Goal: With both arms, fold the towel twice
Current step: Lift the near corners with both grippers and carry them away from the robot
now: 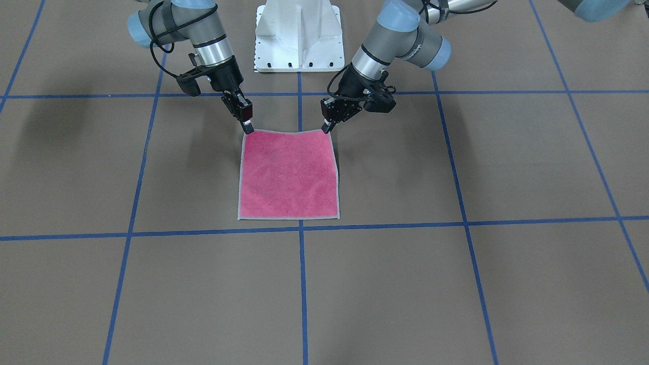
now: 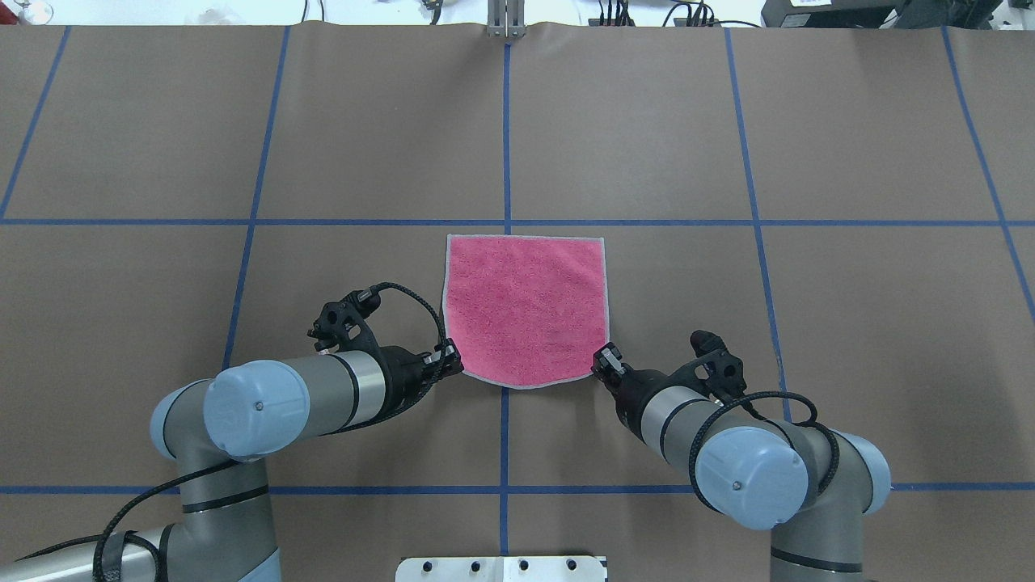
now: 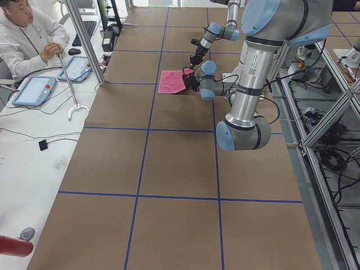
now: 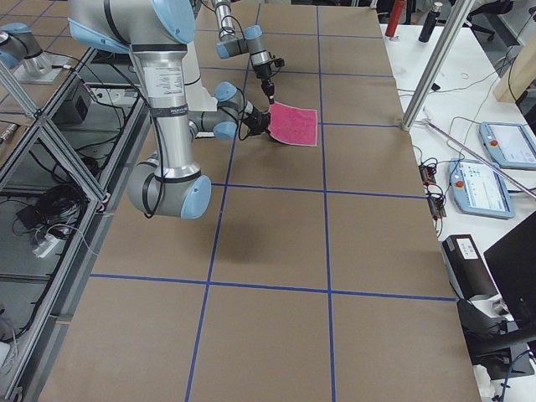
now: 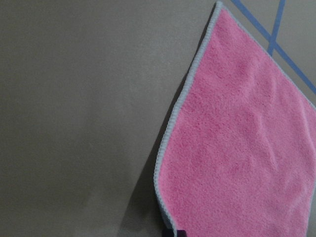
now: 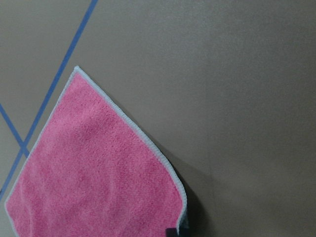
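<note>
Though my left gripper (image 2: 451, 358) and right gripper (image 2: 602, 360) each pinched a near corner, the towel (image 2: 525, 307) lay spread open, neither fold done.

Bare table (image 2: 242, 121) is seen left, right and beyond the towel (image 2: 525, 307). Its near corners are pinched by the left gripper (image 2: 455, 361) and right gripper (image 2: 601, 360). Passage from the near side is narrowed by the left arm (image 2: 323, 396), the right arm (image 2: 687, 420) and the white pedestal (image 2: 501, 568).
</note>
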